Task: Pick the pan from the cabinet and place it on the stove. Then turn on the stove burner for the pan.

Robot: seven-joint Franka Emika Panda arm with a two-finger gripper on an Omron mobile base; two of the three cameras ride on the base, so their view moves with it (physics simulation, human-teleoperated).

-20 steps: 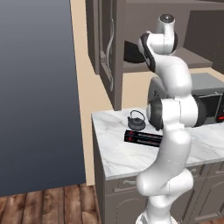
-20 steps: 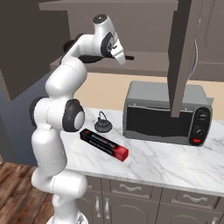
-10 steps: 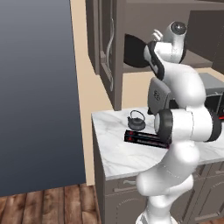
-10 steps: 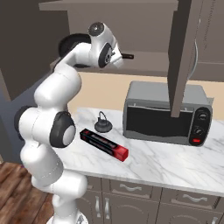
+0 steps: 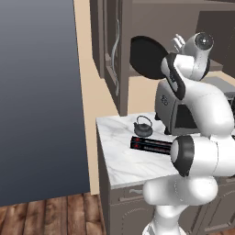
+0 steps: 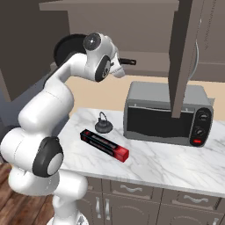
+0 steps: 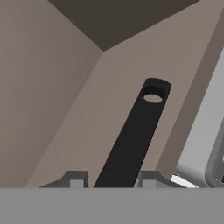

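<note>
one pan, matte black, round and shallow, sits tilted up near the open cabinet, at 12 o'clock above the bench. its flat, strap-like handle ends in a rounded tip with one hanging hole; in the hand view the handle's long axis runs from 6 o'clock up toward 1 o'clock, away from the hand. in the right base view the handle tip pokes out toward 3 o'clock past the white wrist.

the fingers sit one on each side of the handle, narrowly apart and close against it; whether they actually press on it i cannot tell.

the cabinet is dark grey-brown wood with panelled doors and one long curved silver handle in the left base view. the bench is white veined marble. on it: one small black teapot with a loop handle, one long black box with a red end, one grey boxy oven with two round knobs.
</note>
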